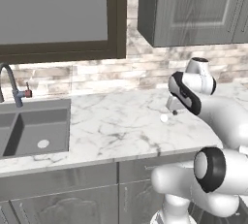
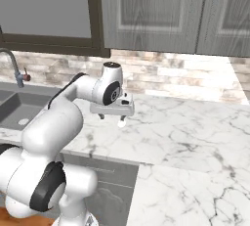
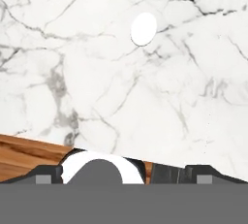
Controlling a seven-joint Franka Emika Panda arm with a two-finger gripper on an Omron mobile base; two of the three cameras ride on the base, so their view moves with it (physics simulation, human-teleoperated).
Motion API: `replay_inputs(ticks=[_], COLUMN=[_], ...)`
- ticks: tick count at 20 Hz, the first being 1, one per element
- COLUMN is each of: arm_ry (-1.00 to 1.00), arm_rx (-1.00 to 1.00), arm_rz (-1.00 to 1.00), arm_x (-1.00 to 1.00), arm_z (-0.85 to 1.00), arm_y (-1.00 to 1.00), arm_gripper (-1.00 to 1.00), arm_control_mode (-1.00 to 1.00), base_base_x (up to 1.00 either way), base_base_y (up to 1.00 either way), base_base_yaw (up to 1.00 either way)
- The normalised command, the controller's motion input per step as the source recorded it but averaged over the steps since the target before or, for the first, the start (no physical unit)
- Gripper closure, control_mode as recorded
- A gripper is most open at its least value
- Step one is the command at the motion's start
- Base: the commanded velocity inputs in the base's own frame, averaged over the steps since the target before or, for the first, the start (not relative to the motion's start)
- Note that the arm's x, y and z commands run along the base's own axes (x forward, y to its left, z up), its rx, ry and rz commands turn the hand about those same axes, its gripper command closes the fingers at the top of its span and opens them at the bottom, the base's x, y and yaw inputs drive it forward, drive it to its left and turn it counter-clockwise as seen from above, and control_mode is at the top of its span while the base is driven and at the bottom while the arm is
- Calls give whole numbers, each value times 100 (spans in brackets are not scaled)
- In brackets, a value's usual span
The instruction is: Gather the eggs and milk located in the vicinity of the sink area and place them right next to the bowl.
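Note:
A small white egg (image 1: 164, 118) (image 2: 121, 122) lies on the marble counter (image 1: 116, 126), to the right of the sink. In the hand view the egg (image 3: 144, 28) sits up ahead, a little right of centre. My gripper (image 2: 112, 117) (image 1: 173, 112) hovers well above the counter, short of the egg, with its jaws open wide and nothing between them. The dark grey sink (image 1: 34, 131) (image 2: 14, 103) with its curved faucet (image 1: 9, 80) is at the far left. The milk and the bowl are out of view.
Wall cabinets (image 2: 161, 12) hang over the counter, and a brick backsplash (image 1: 121, 72) runs behind it. The counter continues to the right and round a corner (image 2: 195, 171). Its front edge (image 1: 97, 162) is close to my base.

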Motion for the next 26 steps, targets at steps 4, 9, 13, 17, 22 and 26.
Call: replay_inputs(ticks=[4,9,13,17,22,26], arm_ry=[-1,-2,0,0,1,0], arm_rx=[0,0,-2,0,-1,0], arm_rz=[5,1,0,0,-7,-5], arm_x=[6,6,37,51,64,32], arm_z=[-50,-33,-10,0,0,-8], arm_y=[3,1,0,0,4,0], arm_gripper=[-100,-100,-100,-100,-100,-100], arm_control_mode=[-100,-100,-100,-100,-100,-100], base_base_x=[0,0,0,0,0,0], base_base_y=[0,0,0,0,0,0], base_base_yaw=[0,0,0,0,0,0])
